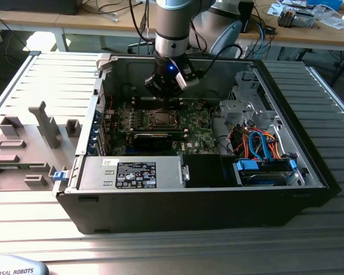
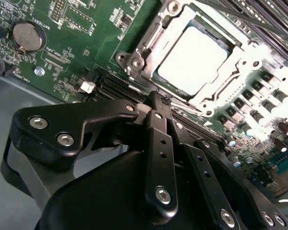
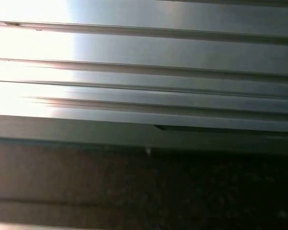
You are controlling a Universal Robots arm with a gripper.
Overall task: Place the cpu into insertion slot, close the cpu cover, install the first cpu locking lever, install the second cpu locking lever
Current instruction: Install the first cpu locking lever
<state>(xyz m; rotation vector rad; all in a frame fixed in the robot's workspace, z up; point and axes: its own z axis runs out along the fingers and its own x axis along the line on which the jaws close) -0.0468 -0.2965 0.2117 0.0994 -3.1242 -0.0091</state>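
Ribbed metal tabletop carries the open case, desks behind. From the exterior view's left: grey fixtures, then the board with the socket, drive cables at the right. Your gripper hangs just beside the socket, fingers pressed together and holding nothing. The cpu lies in the slot; the cover looks down around it. Judging by this, a lever is at hand: keep your tip low and push steadily.
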